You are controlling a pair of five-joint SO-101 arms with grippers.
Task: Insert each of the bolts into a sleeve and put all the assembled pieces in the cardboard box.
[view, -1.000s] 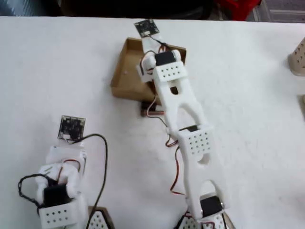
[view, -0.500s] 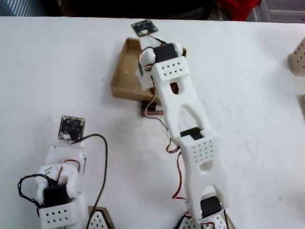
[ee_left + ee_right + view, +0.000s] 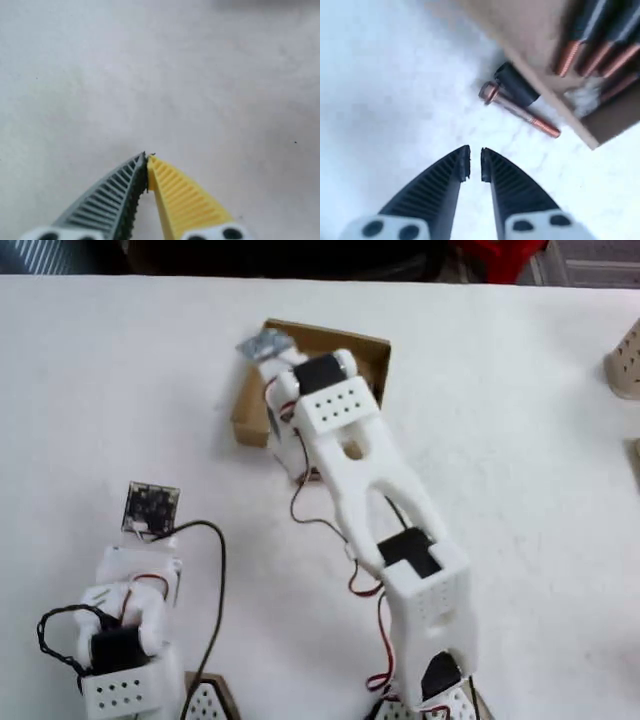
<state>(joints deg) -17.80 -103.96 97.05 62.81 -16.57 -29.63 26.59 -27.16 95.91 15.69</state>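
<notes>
while the left gripper (image 3: 146, 161) sat with its grey and yellow fingers pressed together on nothing above the white table (image 3: 120, 360), the right arm (image 3: 340, 430) had swung left off the shallow brown cardboard box (image 3: 248, 410). its empty, narrowly parted right gripper (image 3: 475, 165) pointed at a loose copper-coloured bolt (image 3: 520, 112) lying against a short black sleeve (image 3: 516, 84) just outside the box wall. that pair looked unassembled and was probably the next job. inside the box lay several sleeved bolts (image 3: 592, 40) side by side.
</notes>
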